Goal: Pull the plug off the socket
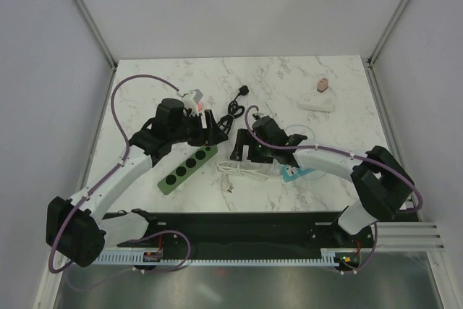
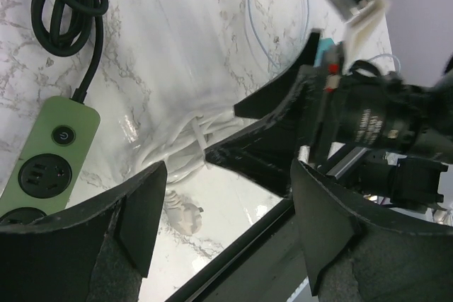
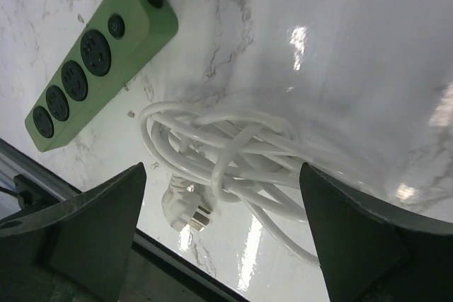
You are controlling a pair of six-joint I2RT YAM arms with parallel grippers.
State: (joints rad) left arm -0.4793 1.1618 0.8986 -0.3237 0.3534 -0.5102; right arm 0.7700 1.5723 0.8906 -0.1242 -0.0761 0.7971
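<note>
White plug [image 3: 182, 210] on coiled white cable [image 3: 233, 153], lying unplugged on marble table [image 3: 340, 47] near green four-socket power strip [image 3: 92, 61], left gripper [image 2: 226, 224] jaws apart, empty, right gripper [image 3: 226, 217] jaws wide apart over cable.

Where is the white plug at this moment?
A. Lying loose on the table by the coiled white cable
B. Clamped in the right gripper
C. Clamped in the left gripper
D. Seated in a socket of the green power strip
A: in the right wrist view the white plug lies on the table at the edge of the coiled white cable, apart from the green power strip, whose four sockets show empty.
</note>
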